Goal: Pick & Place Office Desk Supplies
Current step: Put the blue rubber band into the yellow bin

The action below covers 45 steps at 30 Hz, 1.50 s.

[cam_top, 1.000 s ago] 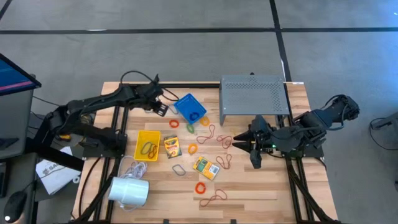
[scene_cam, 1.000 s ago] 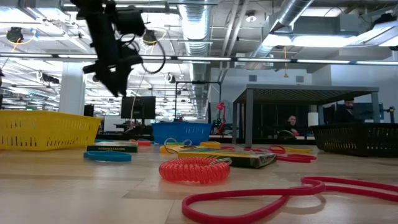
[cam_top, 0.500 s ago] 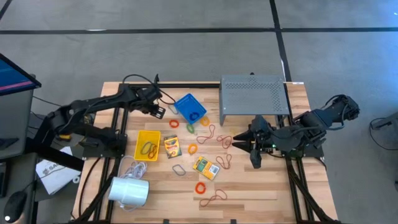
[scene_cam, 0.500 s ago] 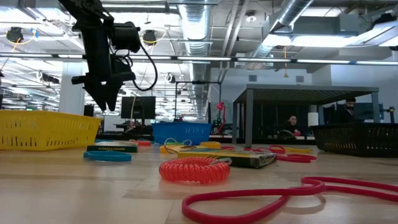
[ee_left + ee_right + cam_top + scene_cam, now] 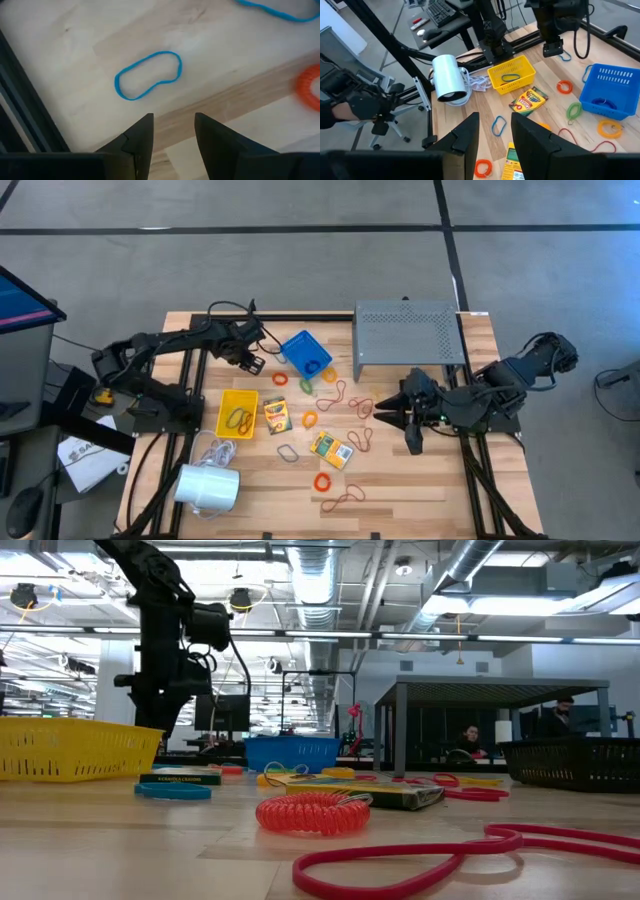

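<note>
My left gripper [image 5: 173, 117] is open and hovers just above a blue rubber band [image 5: 148, 75] that lies flat on the wood near the table's far left, left of the blue basket [image 5: 297, 342]. In the high view the left gripper [image 5: 251, 357] points down. My right gripper [image 5: 494, 122] is open and waits at the table's right [image 5: 384, 413], in front of the grey shelf. Two crayon boxes [image 5: 277, 415] [image 5: 331, 449] and loose orange, green and red bands [image 5: 340, 397] lie flat mid-table. A yellow basket [image 5: 240, 396] holds bands.
A grey perforated shelf [image 5: 408, 335] stands at the far right. A white cylinder with a cord [image 5: 208, 486] lies at the near left corner. Black frame rails run along the table's edges. An orange coil [image 5: 310, 87] lies close to the blue band. People sit far behind the table [image 5: 466, 740].
My left gripper has moved down toward the table and a little toward the left edge, ending low over the blue band. The right arm and the loose things have kept still.
</note>
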Available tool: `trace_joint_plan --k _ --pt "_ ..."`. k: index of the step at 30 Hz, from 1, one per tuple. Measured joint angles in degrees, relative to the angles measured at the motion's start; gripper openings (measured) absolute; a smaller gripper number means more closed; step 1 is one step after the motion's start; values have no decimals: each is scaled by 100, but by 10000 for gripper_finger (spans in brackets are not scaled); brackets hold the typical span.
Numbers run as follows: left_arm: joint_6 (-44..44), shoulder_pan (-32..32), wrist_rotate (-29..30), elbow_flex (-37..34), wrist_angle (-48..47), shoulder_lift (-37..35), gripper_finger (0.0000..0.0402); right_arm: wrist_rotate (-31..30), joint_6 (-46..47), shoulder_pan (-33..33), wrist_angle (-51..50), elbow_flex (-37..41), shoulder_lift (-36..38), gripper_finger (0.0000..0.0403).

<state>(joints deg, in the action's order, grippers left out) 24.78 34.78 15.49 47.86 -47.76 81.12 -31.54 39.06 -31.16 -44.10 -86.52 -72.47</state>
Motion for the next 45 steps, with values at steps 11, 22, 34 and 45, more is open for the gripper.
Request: trace_joint_plan --k 11,22,34,45 --pt "-957 138 -90 0 30 226 136 -1 1 4 2 0 0 111" --pt "-1910 245 -396 0 313 234 136 -1 1 4 141 0 0 111" --pt "-2005 437 -459 2 285 416 136 4 -37 4 371 0 0 111" --pt "-1983 387 -275 2 657 1072 136 17 44 -52 391 0 0 111"
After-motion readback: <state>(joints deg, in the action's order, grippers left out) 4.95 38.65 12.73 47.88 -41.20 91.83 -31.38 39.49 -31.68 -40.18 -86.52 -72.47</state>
